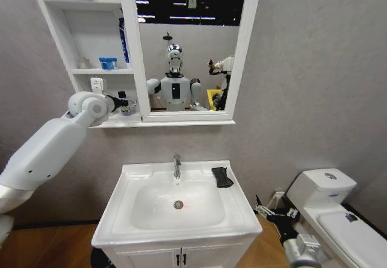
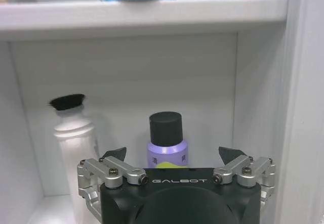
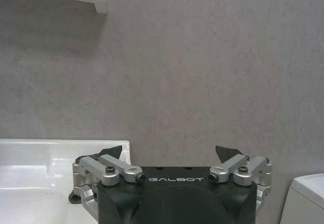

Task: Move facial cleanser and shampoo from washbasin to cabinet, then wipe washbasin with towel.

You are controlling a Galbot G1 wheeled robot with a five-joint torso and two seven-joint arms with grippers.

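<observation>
The left gripper [image 2: 172,158] is reached into the lowest compartment of the cabinet [image 1: 91,35], up and to the left of the washbasin [image 1: 121,216]. Its fingers are spread wide and grip nothing; between them, on the shelf floor, stands a purple bottle with a black cap [image 2: 167,140], upright and free of the pads. Just beside it stands a white bottle with a black top [image 2: 73,133], also upright. Which of the two is the shampoo and which the cleanser I cannot tell.

No bottle shows on the washbasin's rim or in its bowl, so the moving part of the task looks finished, or all but finished. The wiping is not yet begun: the towel [image 1: 222,176] lies untouched on the washbasin's rim, to the right of the chrome tap [image 1: 176,166].

The right gripper [image 1: 266,210] hangs low beside the washbasin's right edge, between it and the toilet [image 1: 329,201], fingers wide apart and holding nothing
</observation>
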